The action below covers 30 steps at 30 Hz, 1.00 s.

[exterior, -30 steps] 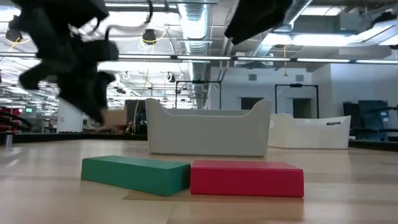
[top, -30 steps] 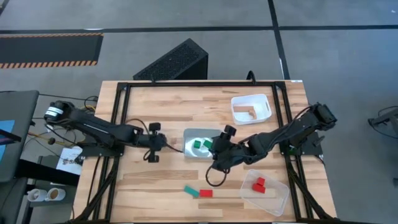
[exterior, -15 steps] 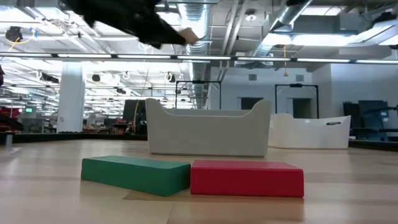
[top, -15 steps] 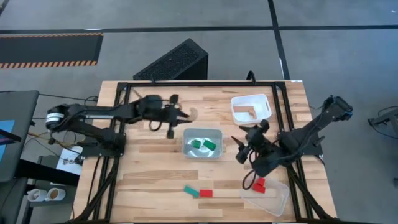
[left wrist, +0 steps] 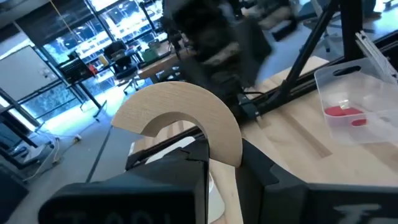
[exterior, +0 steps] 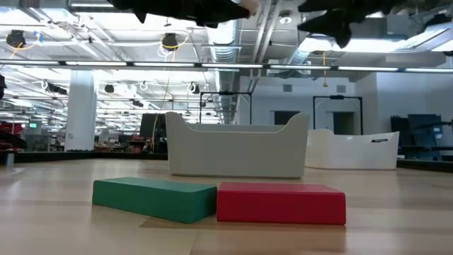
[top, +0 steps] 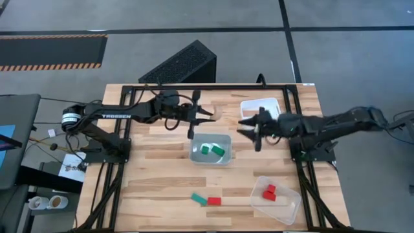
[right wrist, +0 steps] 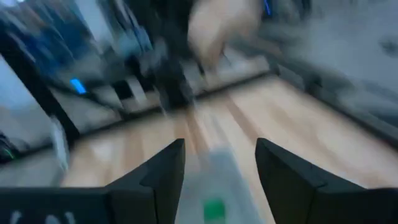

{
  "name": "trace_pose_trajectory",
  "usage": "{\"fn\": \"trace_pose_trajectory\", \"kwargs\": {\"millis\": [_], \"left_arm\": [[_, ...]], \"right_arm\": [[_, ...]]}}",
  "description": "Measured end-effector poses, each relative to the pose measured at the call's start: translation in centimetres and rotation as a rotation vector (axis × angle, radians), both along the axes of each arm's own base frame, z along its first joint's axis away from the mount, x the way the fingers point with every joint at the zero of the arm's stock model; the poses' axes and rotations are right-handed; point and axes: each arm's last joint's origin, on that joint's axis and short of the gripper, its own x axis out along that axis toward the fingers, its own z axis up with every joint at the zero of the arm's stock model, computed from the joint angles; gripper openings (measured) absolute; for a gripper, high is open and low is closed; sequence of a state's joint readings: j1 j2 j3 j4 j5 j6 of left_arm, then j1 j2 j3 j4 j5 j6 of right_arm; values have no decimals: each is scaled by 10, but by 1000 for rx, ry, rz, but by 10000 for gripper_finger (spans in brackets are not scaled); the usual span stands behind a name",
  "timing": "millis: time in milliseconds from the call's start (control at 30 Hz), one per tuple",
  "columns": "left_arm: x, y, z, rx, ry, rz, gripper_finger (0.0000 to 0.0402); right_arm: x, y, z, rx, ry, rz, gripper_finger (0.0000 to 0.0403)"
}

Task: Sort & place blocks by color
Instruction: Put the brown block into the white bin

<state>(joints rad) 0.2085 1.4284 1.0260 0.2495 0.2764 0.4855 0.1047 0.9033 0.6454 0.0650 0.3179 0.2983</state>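
Blocks, sorted in part: a light wood arch block (left wrist: 186, 118) is clamped between the closed fingers of the left hand (top: 208, 116), held in the air past the far edge of the silvery tray (top: 226, 138). Two green blocks (top: 211, 149) lie inside that tray at the tabletop (top: 162, 188) centre. Two red blocks (top: 269, 191) sit in the clear tray (top: 292, 206) at the near right corner. Plain wood blocks (top: 256, 116) rest in the white tray (top: 277, 108) at the far right. One flat green block (exterior: 154, 197) and one flat red block (exterior: 280, 202) lie touching end to end on the bare tabletop near the front edge. The right hand (top: 253, 131) hangs above the tabletop between the silvery and white trays, fingers spread apart, holding nothing.
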Motion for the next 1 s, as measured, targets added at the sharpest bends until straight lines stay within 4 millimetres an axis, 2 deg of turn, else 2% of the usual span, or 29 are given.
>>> {"fn": "trace_pose_trajectory", "kwargs": {"millis": [167,367,600,767,1000], "left_arm": [[1,-1,0,-25,-4,1,18],[10,-7,-1,-36,-61,-19,18],[23,-7,-16,-63,-49,25,18],[32,-5,-29,-73,-40,34,18],[35,-4,-35,-86,-28,61,18]], "right_arm": [[-17,-43,-18,-19,-270,13,204],[-15,-71,-32,73,-367,0,224],[7,-74,-35,80,-469,198,255],[28,-81,-39,119,-420,221,261],[53,-81,-39,128,-394,268,261]]}}
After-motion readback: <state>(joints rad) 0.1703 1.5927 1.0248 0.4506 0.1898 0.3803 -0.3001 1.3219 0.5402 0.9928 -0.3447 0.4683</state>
